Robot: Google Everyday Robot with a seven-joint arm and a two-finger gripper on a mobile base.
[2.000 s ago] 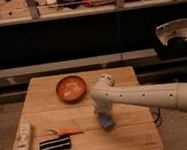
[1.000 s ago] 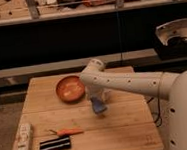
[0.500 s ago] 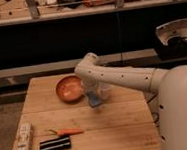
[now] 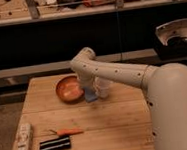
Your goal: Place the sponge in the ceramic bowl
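The ceramic bowl (image 4: 67,89) sits at the left. Just beside its right rim you have the sponge (image 4: 91,96) clenched in the gripper (image 4: 89,89). Let go here and it may land on the rim or the table. The cup (image 4: 105,86), close on the right, could tip.

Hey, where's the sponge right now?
In the camera view the sponge is held in the shut gripper over the back middle of the table, just right of the orange bowl and left of the white cup.
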